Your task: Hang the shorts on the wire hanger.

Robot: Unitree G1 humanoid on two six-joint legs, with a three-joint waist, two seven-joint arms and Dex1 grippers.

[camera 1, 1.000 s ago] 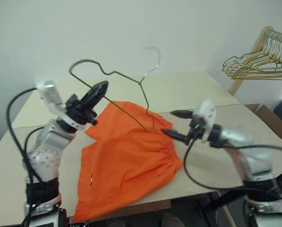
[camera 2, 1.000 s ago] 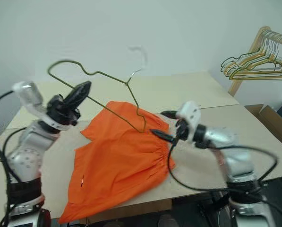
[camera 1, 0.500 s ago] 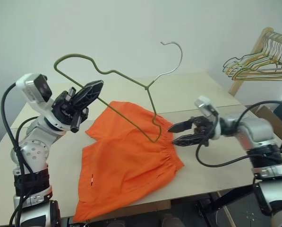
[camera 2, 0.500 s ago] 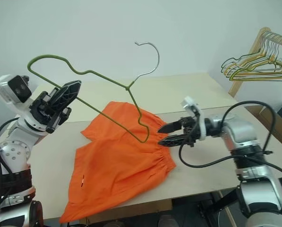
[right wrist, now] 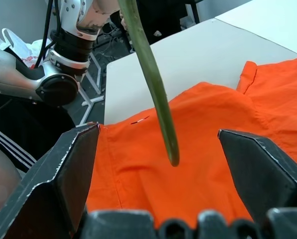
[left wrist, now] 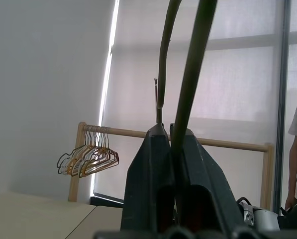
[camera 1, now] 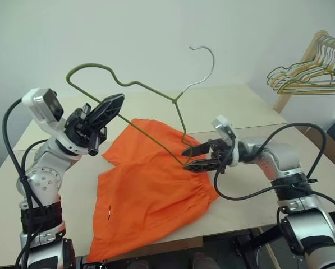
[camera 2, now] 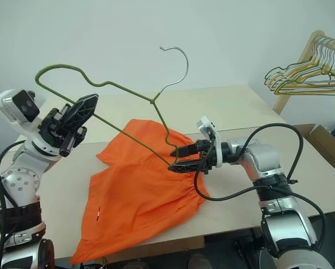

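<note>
Wire hanger (camera 1: 150,106) — clamped in my left gripper (camera 1: 112,105), raised over the table (camera 1: 240,106), lower corner above the shorts. Shorts (camera 1: 150,185) — flat at the front edge. My right gripper (camera 1: 191,157) — jaws apart, bracketing that corner. Step: handing the hanger over; next, pinch that corner.

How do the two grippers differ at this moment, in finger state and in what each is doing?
The left gripper is shut on the wire hanger, holding it tilted in the air; the right gripper is open and holds nothing. The left gripper is raised above the table, while the right gripper sits lower, in the air above the shorts, its fingers either side of the hanger's lower corner. Both have two black fingers.
</note>
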